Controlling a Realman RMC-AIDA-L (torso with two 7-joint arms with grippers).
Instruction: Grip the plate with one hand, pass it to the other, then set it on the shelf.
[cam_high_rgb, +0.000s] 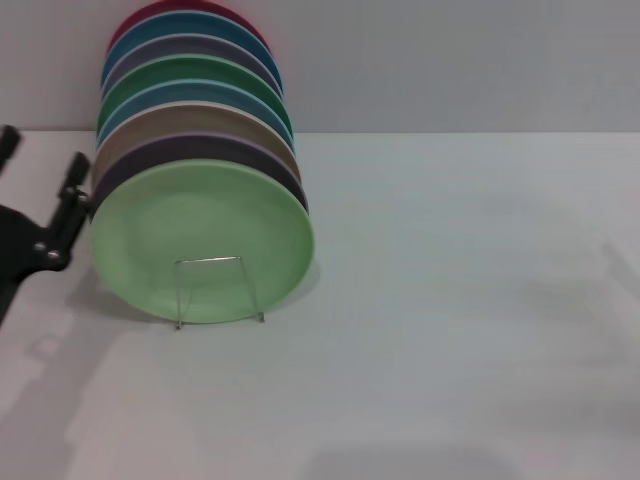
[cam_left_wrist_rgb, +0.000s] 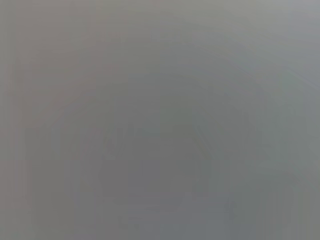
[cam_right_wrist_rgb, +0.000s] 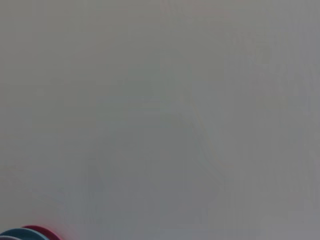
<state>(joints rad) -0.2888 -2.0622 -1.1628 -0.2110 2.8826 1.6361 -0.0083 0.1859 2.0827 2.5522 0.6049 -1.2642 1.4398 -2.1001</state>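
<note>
The light mint-green plate (cam_high_rgb: 203, 243) stands upright at the front of a row of plates, leaning in the silver wire shelf (cam_high_rgb: 218, 290), whose squared front loop shows against the plate's face. My left gripper (cam_high_rgb: 42, 160) is at the far left edge of the head view, black and open, with one finger (cam_high_rgb: 73, 185) just beside the plate's left rim and the other finger (cam_high_rgb: 8, 141) farther left. It holds nothing. My right gripper is out of view. The left wrist view shows only plain grey.
Behind the mint plate stand several upright plates: lavender-purple (cam_high_rgb: 215, 146), tan, blue, darker green (cam_high_rgb: 190, 72), and red (cam_high_rgb: 190, 10) at the back. The white table (cam_high_rgb: 450, 300) stretches to the right. The right wrist view shows the grey wall and plate rims (cam_right_wrist_rgb: 30, 234) in a corner.
</note>
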